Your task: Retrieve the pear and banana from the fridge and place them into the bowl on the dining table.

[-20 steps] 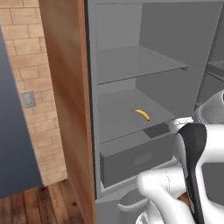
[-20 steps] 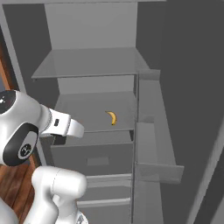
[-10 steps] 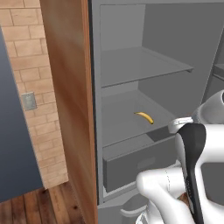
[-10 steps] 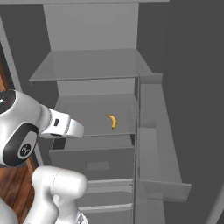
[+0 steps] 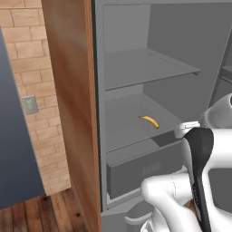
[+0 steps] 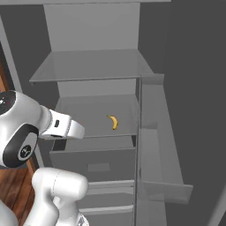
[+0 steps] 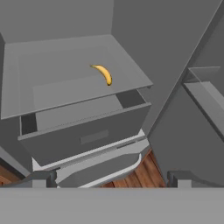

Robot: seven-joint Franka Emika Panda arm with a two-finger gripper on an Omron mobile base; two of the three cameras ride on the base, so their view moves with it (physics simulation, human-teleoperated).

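The banana (image 7: 103, 73) lies alone on the open fridge's (image 6: 92, 70) lower shelf, above the drawer (image 7: 83, 131); the fingers (image 7: 109, 179) stand wide apart, holding nothing

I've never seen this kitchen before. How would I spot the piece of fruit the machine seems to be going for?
Look into the open grey fridge and find its lower inner shelf, the one just above the pull-out drawer. The banana lies on it, toward the right side. It is a small, slim, curved yellow shape, the only coloured thing among the plain grey surfaces.
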